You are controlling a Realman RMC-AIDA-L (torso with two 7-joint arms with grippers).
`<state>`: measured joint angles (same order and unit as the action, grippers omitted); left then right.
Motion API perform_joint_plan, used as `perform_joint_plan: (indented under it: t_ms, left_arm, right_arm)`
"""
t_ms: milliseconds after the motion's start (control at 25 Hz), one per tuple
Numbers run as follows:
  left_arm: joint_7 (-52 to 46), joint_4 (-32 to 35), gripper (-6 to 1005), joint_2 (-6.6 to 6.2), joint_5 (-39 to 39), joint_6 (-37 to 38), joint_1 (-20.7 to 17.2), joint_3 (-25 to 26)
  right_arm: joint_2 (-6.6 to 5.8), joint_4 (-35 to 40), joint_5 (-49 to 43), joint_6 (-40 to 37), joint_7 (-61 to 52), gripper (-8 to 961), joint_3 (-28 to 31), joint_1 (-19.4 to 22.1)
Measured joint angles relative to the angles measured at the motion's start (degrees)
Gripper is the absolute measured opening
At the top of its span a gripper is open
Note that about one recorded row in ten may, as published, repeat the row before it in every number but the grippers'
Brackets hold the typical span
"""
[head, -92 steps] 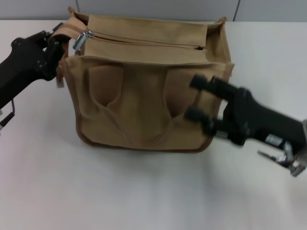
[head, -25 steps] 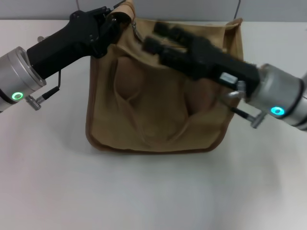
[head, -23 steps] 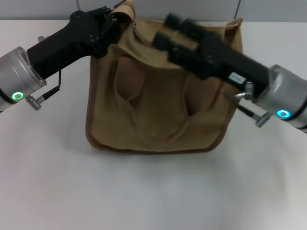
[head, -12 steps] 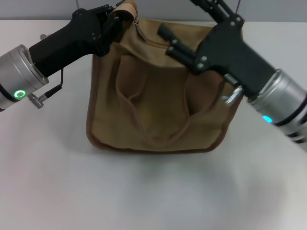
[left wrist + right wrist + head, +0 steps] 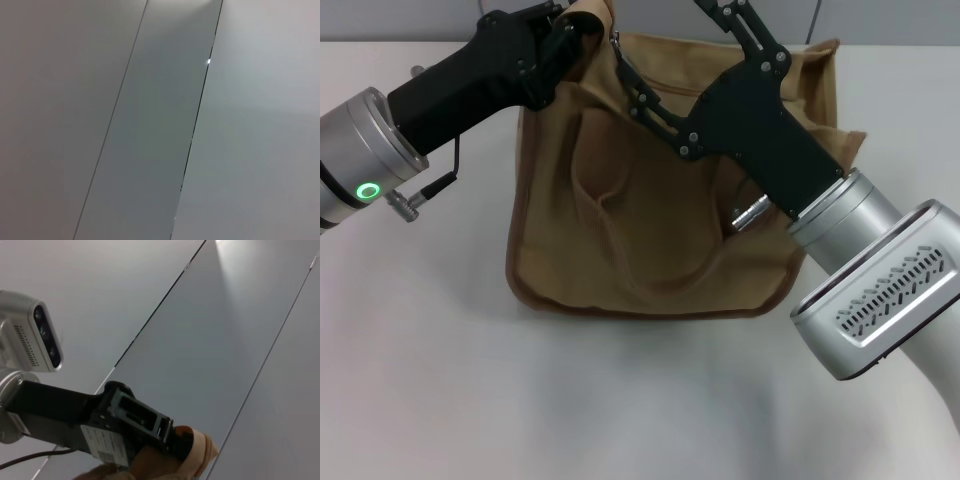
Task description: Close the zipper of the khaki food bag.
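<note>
The khaki food bag (image 5: 620, 230) stands on the white table, its front pocket and looped handle facing me. My left gripper (image 5: 565, 30) is shut on the fabric end at the bag's top left corner. It shows the same way in the right wrist view (image 5: 172, 437), pinching a tan fabric tab (image 5: 197, 452). My right gripper (image 5: 665, 35) hangs over the bag's top with its fingers spread. One finger (image 5: 645, 100) lies next to the zipper's small silver pull (image 5: 617, 45); the other runs out of the top edge. The right gripper's body hides most of the zipper line.
The white table (image 5: 440, 380) spreads in front of and beside the bag. A grey panelled wall (image 5: 880, 20) stands close behind it, and it fills the left wrist view (image 5: 160, 120). My right forearm (image 5: 870, 290) crosses the bag's right side.
My right arm has swung up over the bag's top and rolled, so its fingers now point up and left by the pull. The bag's top has shifted slightly right. The left gripper kept its hold.
</note>
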<state>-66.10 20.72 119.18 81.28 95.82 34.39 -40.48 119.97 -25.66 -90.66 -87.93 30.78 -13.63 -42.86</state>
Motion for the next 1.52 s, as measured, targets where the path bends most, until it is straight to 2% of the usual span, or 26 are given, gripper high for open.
perform_joint_plan:
  t_ms: [320,760,1240,1320,1520]
  left_arm:
    - [-0.02,-0.46,36,0.00,-0.01,0.01,0.36,-0.08]
    - [-0.06,-0.68,36,0.00,-0.15,0.09,0.75,-1.27]
    - [0.18,-1.28,36,-0.01,-0.22,0.14,0.67,-1.15]
    - [0.19,-1.29,36,0.00,-0.23,0.14,0.68,-1.17]
    - [0.30,-1.31,36,0.01,-0.26,0.17,0.53,-0.97]
  right_arm:
    - [0.00,-0.32,-0.40,2.59,0.36,795,0.41,-0.58]
    - [-0.01,-0.77,-5.77,5.18,0.18,796,6.26,0.04]
    - [0.00,-0.78,-8.03,8.06,0.09,762,7.26,-0.12]
    - [0.00,-0.86,-8.06,8.49,0.17,555,7.50,-0.28]
    - [0.00,-0.97,-8.58,9.06,0.32,353,7.68,-0.46]
